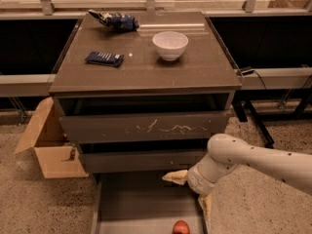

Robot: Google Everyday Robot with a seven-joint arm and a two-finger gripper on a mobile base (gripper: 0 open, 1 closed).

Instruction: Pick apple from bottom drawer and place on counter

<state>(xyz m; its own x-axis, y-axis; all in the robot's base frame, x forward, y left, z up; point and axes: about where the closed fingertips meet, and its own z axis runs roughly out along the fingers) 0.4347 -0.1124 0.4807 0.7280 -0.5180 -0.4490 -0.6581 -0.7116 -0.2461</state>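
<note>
Landmark: the drawer cabinet, with the counter (146, 67) as its top.
Drawers: three. The top front (141, 126) carries white scratches, the middle front (141, 161) is plain, and the bottom drawer (141, 204) is pulled out toward the camera with its grey floor showing.
Apples: one. The apple (181, 226) lies on the floor of the pulled-out lowest drawer of the cabinet, at the end farthest from the cabinet body, partly cut off by the lower edge of the view.
Bowls: one. A white bowl (170, 45) stands upright on the cabinet top.
Blue packets: two, both on the cabinet top. A flat dark one (104, 58) lies toward its left side, and a crumpled one (116, 20) lies at its back edge.
Cardboard boxes: one. The cardboard box (48, 145) sits open on the floor beside the cabinet's left side.
Arms: one white arm (258, 162), reaching in from the right of the cabinet.
Gripper: one. The gripper (187, 195) hangs over the cabinet's open lowest drawer, just in front of the middle front, its two beige fingers (174, 177) spread wide with nothing between them.
Apple to gripper: the apple is near but apart from the gripper, lower in the view and farther out from the cabinet, untouched.
</note>
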